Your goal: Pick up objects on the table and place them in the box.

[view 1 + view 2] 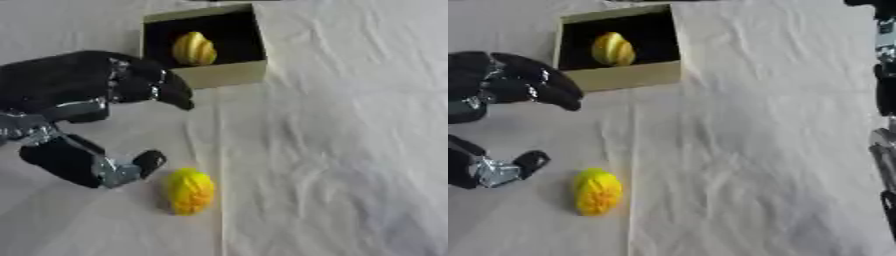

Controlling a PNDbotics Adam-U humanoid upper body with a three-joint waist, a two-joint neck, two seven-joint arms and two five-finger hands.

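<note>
A white, wrinkled cloth covers the table (350, 150). At the far side, a little left of the middle, sits a small square cardboard box (219, 74) with tan walls and a dark inside. In it lies a golden-brown ribbed croissant, resting toward the left of the box floor.

A yellow ribbed oval object (189, 190) lies on the cloth at the near side, well apart from the box and nearly straight in front of it.

The robot's black and silver left hand (83, 107) comes in from the left. It is spread wide, fingers (166, 90) arched out above near the box's near left corner, thumb (147, 162) reaching low toward the near fruit. The thumb tip is close to that fruit, but they do not touch. The hand has hold of nothing.

At the right edge, the right eye view shows black and silver parts of the right arm (885, 100); how its hand is set I cannot tell.
</note>
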